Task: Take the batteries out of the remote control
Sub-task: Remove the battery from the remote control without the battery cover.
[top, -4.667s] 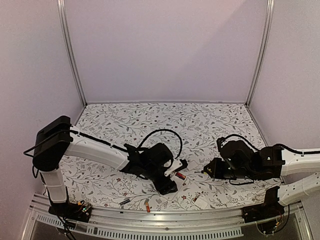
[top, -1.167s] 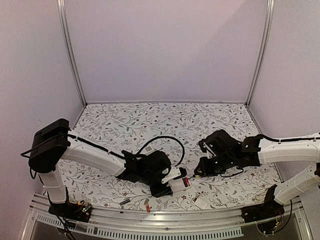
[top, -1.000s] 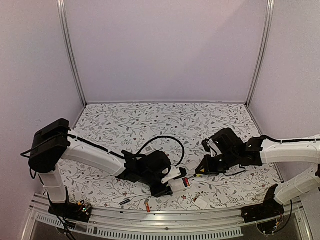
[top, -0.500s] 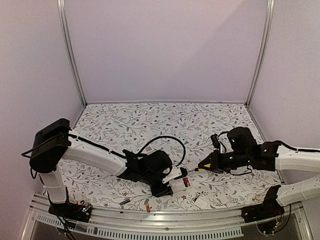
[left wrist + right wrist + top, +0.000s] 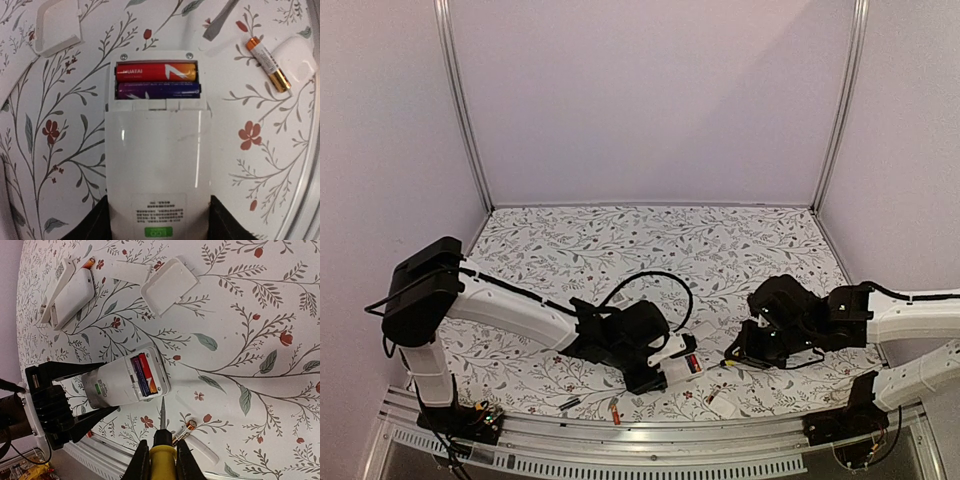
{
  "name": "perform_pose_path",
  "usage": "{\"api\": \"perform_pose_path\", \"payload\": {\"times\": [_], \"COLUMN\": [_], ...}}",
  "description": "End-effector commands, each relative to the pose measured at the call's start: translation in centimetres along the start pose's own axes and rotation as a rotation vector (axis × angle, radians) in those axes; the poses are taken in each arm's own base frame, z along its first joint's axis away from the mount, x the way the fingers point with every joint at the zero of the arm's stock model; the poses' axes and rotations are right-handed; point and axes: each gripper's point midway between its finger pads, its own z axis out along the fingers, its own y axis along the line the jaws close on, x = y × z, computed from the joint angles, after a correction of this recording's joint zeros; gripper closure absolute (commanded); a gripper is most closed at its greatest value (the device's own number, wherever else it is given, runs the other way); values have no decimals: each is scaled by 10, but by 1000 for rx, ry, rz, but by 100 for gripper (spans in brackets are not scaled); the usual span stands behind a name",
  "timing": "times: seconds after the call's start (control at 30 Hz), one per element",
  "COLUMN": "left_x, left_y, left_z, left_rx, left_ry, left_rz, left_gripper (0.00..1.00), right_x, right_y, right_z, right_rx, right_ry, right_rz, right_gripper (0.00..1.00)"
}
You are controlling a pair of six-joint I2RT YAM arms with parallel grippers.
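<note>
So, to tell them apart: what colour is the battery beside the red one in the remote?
Dark purple battery; left wrist view shows it best.

The left pincer [image 5: 662, 367] holds the white remote [image 5: 678, 373] on the flowery tabletop [image 5: 620, 240]. A red battery [image 5: 693, 365] shows inside. The right pincer [image 5: 738, 358], just beside, pinches a yellow tool [image 5: 728, 365].

Floral-print table [image 5: 620, 240] has a white remote [image 5: 157, 165] lying back-up, one loose orange-tipped battery [image 5: 268, 63] just beside it, white cover plates [image 5: 167, 285] nearby.
</note>
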Motion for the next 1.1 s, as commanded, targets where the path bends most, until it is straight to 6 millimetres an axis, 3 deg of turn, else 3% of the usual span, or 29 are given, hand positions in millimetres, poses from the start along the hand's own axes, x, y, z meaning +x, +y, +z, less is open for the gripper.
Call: {"api": "perform_pose_path", "payload": {"times": [0.0, 0.17, 0.43, 1.07], "left_x": [63, 65, 64, 66], "left_y": [2, -2, -4, -7], "left_z": [17, 19, 19, 19], "left_rx": [-42, -51, -68, -76], "left_ry": [219, 231, 234, 243], "left_rz": [-18, -8, 0, 18], "left_gripper": [54, 54, 55, 56], "right_x": [-7, -7, -5, -1], "right_y": [11, 22, 21, 12], "right_z": [2, 3, 8, 15], "right_rx": [27, -6, 23, 195], "right_ry": [-54, -65, -66, -30], "right_rz": [70, 116, 138, -71], "right_gripper": [100, 100, 100, 100]}}
